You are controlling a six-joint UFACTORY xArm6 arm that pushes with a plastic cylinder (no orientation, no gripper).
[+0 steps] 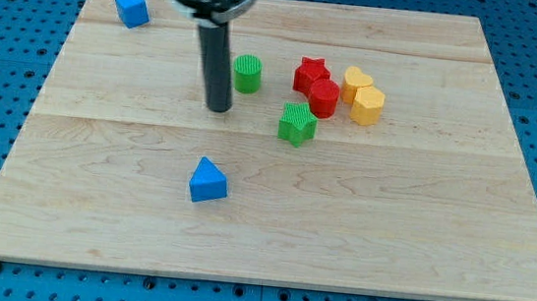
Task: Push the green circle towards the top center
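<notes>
Nearest the tabletop's [94,223] bottom edge, a blue triangle [208,181] is sitting left of centre. My tip [218,108] is resting near the middle, just to the view's left and slightly below the green circle [247,73], close beside it but with a thin gap showing. No pincer is fitted, so there is nothing spread or pressed together. Right of the circle, a green star [297,123], red star [310,74], red cylinder [323,97], yellow heart [357,82] and yellow hexagon [368,105] are clustering. A blue cube [132,8] is lying near the top left corner. The rod's mount is being cut off at the top.
</notes>
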